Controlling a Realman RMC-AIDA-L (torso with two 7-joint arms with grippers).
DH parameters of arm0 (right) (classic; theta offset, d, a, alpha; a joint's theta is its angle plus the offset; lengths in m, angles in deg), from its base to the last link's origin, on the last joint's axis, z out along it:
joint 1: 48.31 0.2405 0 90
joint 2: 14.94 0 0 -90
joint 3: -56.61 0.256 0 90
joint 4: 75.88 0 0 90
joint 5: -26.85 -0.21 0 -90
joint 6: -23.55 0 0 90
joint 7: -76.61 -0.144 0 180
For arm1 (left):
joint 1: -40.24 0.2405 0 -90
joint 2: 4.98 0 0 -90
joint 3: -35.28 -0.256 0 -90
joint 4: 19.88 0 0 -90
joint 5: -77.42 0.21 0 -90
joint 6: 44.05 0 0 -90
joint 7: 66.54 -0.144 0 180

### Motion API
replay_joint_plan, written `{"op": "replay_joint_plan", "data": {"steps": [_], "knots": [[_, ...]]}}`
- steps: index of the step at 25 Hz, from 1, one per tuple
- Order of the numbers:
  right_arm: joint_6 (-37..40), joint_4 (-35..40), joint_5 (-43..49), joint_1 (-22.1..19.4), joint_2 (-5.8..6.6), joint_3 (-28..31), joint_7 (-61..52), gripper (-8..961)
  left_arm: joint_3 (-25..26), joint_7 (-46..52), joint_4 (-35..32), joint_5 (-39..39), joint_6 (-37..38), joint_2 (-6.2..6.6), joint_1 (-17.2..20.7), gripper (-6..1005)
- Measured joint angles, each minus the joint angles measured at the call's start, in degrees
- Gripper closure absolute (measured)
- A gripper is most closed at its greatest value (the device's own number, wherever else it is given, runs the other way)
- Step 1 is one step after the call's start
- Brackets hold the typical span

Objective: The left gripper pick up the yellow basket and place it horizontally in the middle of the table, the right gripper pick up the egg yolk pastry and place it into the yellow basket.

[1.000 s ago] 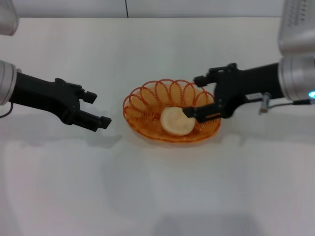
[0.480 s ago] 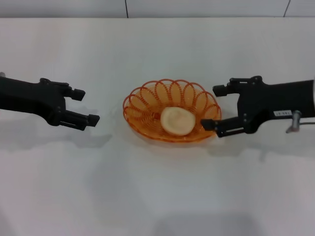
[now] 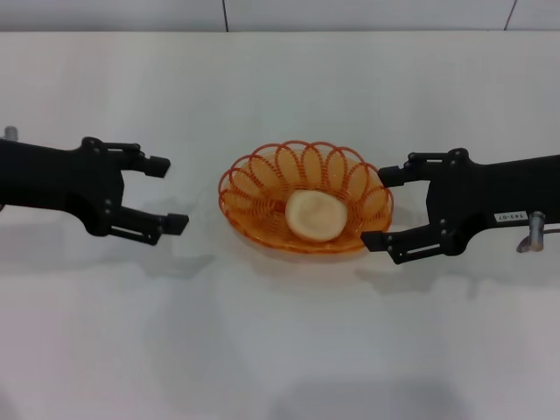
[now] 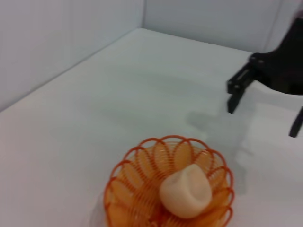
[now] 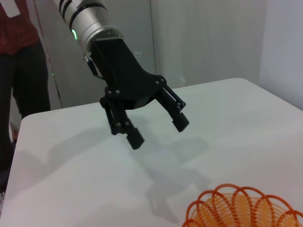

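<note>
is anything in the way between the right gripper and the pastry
Only the basket wall. The egg yolk pastry already lies inside the yellow basket, and the open right gripper sits just outside its rim. The left gripper is open on the other side.

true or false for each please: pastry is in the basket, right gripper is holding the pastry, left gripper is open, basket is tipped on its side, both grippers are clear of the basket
1. The egg yolk pastry lies inside the yellow basket. True.
2. The right gripper is holding the pastry. False: it is open and empty, beside the basket.
3. The left gripper is open. True.
4. The basket is tipped on its side. False: it sits flat on the table, opening up.
5. Both grippers are clear of the basket. The left one, true; the right one, true too: there is a gap between it and the rim.
</note>
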Motion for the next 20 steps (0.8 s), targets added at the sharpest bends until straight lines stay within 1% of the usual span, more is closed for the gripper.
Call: {"op": "replay_joint_plan", "data": {"steps": [20], "knots": [[1.54,-0.15,0.96,-0.01,0.00,0.10,-0.09,81,-0.71,-1.31,-0.03,0.65,2.03,-0.20,-0.24,111]]}}
